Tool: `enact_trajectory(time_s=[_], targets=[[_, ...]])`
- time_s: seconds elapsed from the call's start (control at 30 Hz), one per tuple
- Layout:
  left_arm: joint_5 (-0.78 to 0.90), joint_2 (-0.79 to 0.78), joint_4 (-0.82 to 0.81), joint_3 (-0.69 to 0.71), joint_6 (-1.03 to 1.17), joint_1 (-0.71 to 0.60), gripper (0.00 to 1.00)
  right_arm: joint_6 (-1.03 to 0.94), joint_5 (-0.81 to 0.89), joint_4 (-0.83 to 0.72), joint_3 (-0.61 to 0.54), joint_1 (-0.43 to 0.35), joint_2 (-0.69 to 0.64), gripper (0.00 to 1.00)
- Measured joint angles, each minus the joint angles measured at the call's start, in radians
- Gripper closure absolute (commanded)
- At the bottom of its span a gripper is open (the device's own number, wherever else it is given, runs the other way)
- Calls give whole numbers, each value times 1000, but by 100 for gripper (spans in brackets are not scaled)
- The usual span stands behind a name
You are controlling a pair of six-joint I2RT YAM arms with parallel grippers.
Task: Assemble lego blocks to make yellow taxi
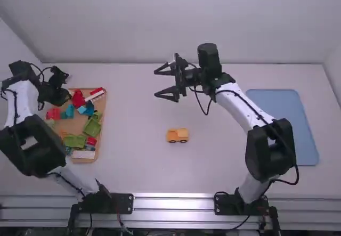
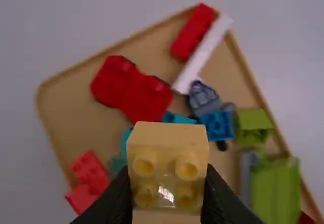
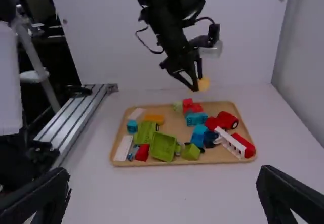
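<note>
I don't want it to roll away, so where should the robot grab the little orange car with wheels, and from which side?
I'd bring the open right claw straight down and pinch the car by its body, one finger on each long side, above the wheels. It stands upright on them, so a push on one end could set it rolling.

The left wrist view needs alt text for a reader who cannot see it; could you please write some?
The left claw grips a pale yellow block with its studs showing. Beyond it, a tan tray holds assorted pieces, including a large red piece, a white bar, a blue block and a green piece.
</note>
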Motion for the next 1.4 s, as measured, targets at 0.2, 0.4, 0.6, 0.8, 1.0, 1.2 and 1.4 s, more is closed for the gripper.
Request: enact_trajectory(time_s=[0.2, 0.4, 0.6, 0.8, 1.0, 1.2, 1.4], targets=[[19, -203, 50, -248, 117, -247, 98, -77, -2, -154, 4, -11, 0, 1], [-38, -214, 21, -265, 169, -632, 98, -392, 71, -585, 8, -68, -10, 1], [-185, -163, 4, -265, 179, -899, 98, -695, 125, -834, 8, -80, -87, 1], [-283, -142, 31, -267, 222, -998, 98, -837, 132, -848, -6, -135, -131, 2], [-258, -140, -104, -155, 170, -988, 98, -966, 68, -851, -132, -272, -163, 2], [-95, -140, -143, -120, 8, -995, 98, -1055, 4, -815, -266, -356, -227, 1], [-75, -138, -98, -262, -23, -1011, 98, -1075, -40, -780, -327, -381, -241, 1]])
